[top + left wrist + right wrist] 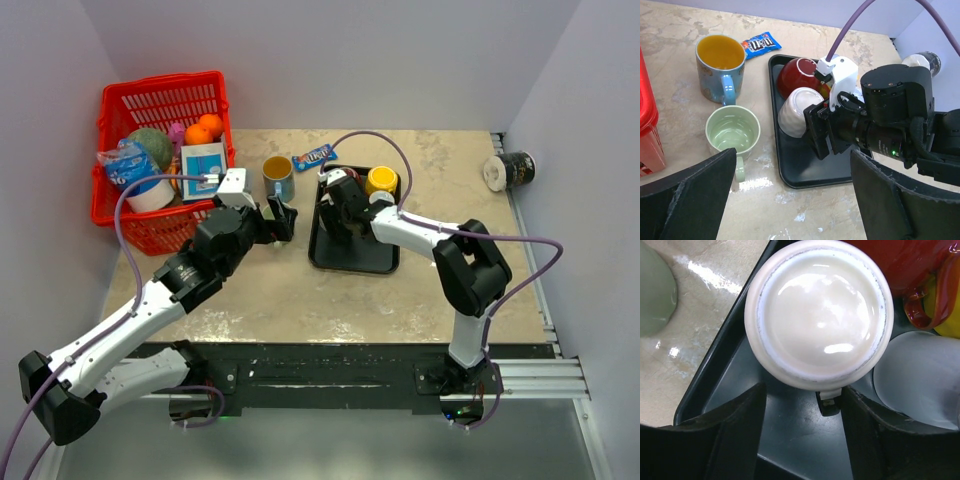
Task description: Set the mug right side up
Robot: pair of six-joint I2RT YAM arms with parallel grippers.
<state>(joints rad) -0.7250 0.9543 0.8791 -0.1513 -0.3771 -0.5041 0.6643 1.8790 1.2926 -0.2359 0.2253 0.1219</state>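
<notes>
A white mug [820, 315] stands upside down, base up, at the middle left of the black tray [790, 435]; it also shows in the left wrist view [796, 111]. Its handle [830, 396] points toward my right gripper [802, 435], which is open just above the tray with its fingers either side of the handle, close to the mug but not closed on it. In the top view the right gripper [338, 208] hides the mug. My left gripper [795, 200] is open and empty over the table, left of the tray, near a green mug [733, 131].
A red mug [801, 75] lies behind the white one. A yellow mug [382, 180] and a frosted cup [920, 375] share the tray. A blue mug [278, 176], a candy packet [313, 156], a red basket [160, 95] and a can [510, 170] stand around.
</notes>
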